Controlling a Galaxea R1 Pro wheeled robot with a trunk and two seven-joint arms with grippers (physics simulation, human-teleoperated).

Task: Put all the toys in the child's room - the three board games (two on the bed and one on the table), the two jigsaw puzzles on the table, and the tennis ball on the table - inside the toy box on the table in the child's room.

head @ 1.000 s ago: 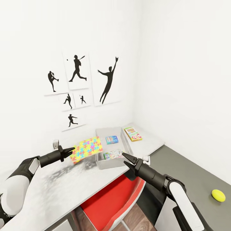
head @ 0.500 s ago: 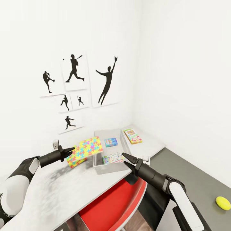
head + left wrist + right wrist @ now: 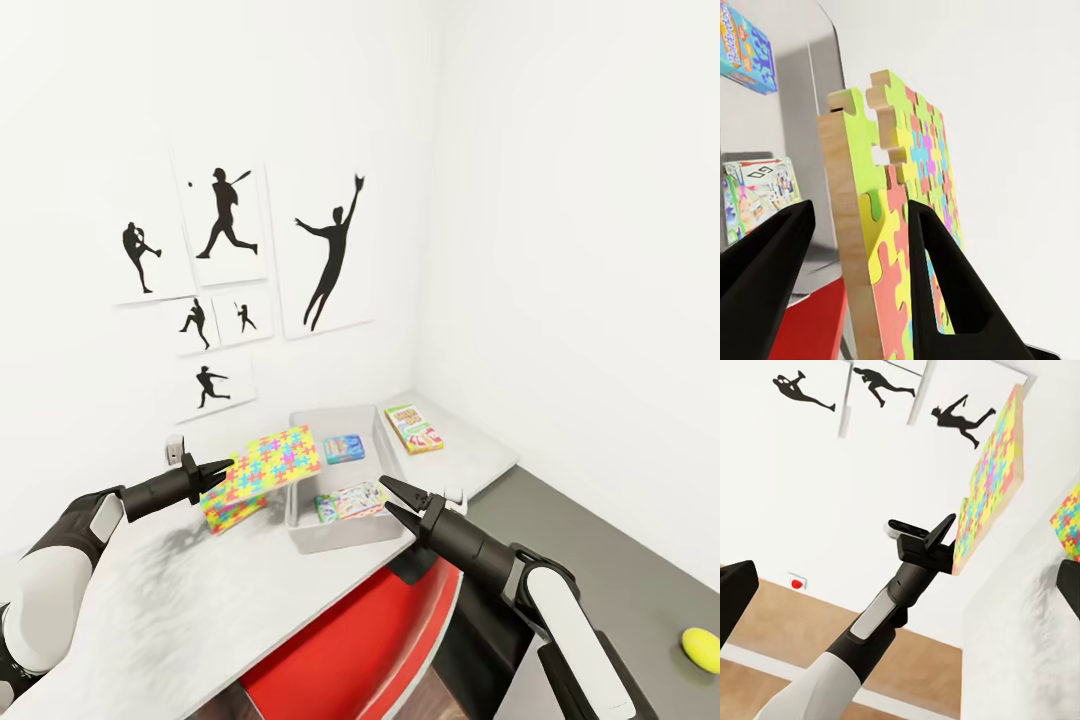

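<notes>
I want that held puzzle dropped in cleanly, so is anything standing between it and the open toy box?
Nothing visible blocks it. The left gripper holds the jigsaw puzzle tilted in the air just beside the toy box, whose near rim is the only edge to cross. Inside lie a blue board game and a white-green one, with bare floor between them.

White arm shells, dark grey joints, tapered black fingers (image 3: 213,470)
</notes>
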